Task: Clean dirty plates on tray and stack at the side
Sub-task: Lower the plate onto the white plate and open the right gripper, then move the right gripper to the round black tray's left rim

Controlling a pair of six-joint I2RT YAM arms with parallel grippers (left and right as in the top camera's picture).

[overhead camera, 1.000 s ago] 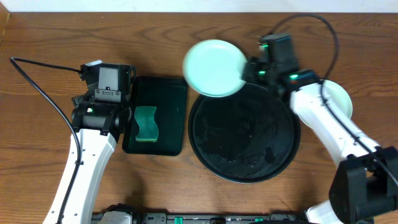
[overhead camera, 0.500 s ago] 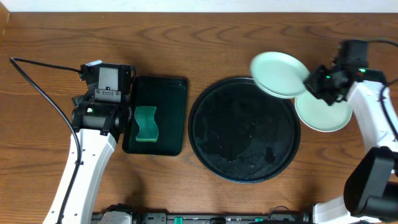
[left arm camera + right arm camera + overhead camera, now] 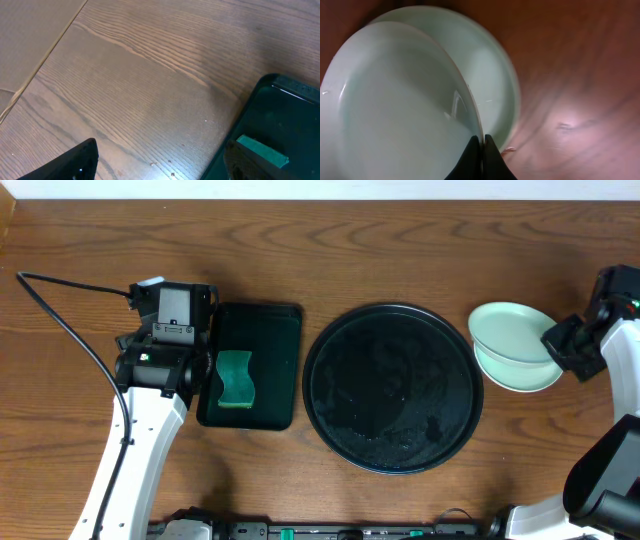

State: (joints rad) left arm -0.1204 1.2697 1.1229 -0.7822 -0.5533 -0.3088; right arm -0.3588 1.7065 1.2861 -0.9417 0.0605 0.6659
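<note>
Right gripper [image 3: 481, 146]: jaws closed, pinching the rim of the upper plate [image 3: 395, 100] between the fingertips. The upper plate is pale mint and sits over the lower plate [image 3: 492, 65], offset toward the far left of it. Whether the two plates touch cannot be told. Both plates are at the right side of the table [image 3: 300, 250], just beside the right rim of the tray [image 3: 393, 390], not on it. The tray lies mid-table.

Left gripper [image 3: 160, 161]: jaws wide open, gripping nothing, hanging above bare wood. It is just left of the small tray [image 3: 265, 330], a rectangular one standing left of the round tray and apart from it. A green sponge [image 3: 235, 378] lies in the small tray, near its left wall
</note>
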